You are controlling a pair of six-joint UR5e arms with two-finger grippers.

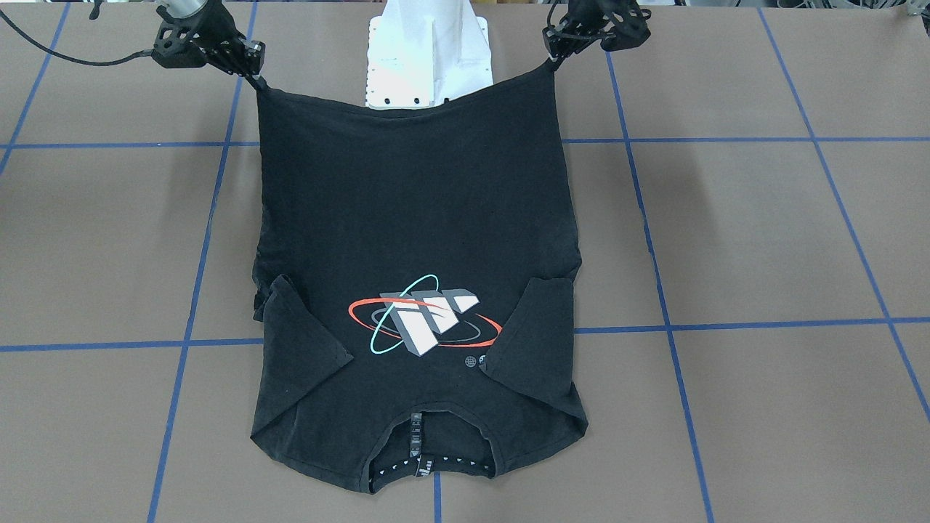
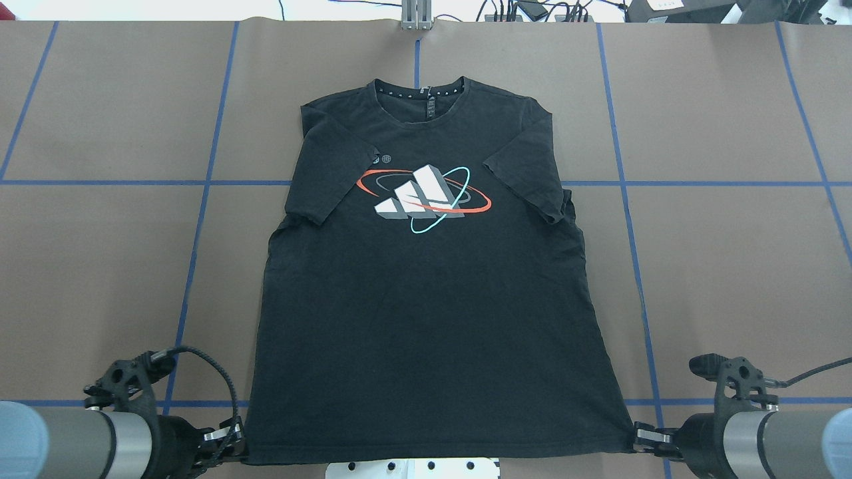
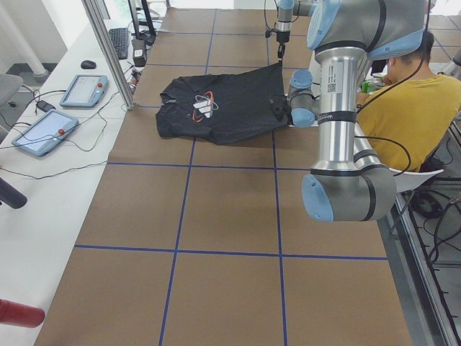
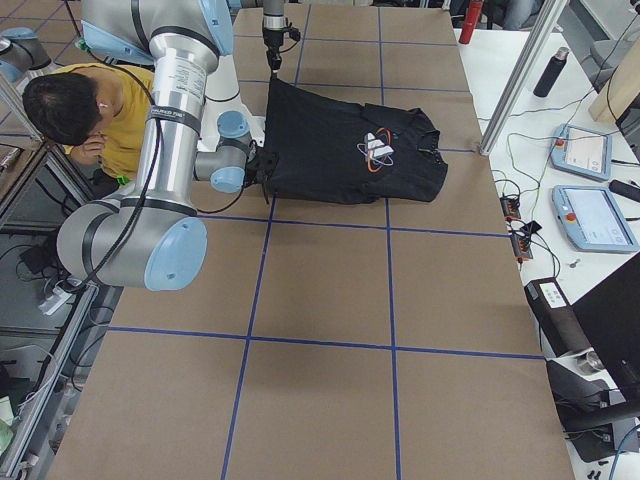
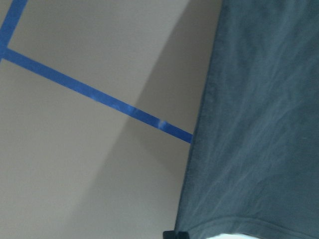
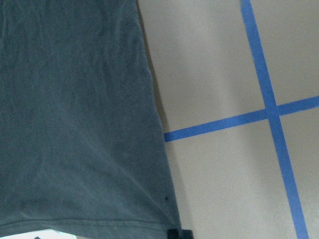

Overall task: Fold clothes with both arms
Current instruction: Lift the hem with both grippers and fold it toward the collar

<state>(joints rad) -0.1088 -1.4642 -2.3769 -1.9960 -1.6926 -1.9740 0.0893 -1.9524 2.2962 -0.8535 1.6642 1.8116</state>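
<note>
The black T-shirt [image 1: 414, 211] lies logo side up, collar away from the robot, both short sleeves folded inward over the chest. It also shows in the overhead view [image 2: 426, 299]. My left gripper [image 1: 556, 59] is shut on one hem corner; it also shows in the overhead view [image 2: 236, 452]. My right gripper [image 1: 256, 76] is shut on the other hem corner; it also shows in the overhead view [image 2: 638, 436]. The hem is stretched between them and lifted a little over the base plate. Both wrist views show mostly black cloth [image 5: 259, 124] [image 6: 75, 114] and table.
The white bolted base plate [image 1: 429, 58] sits under the raised hem. Blue tape lines [image 2: 200, 226] grid the brown table. A person in a yellow shirt [image 3: 403, 94] sits behind the robot. Tablets [image 4: 585, 150] and cables lie on the side bench.
</note>
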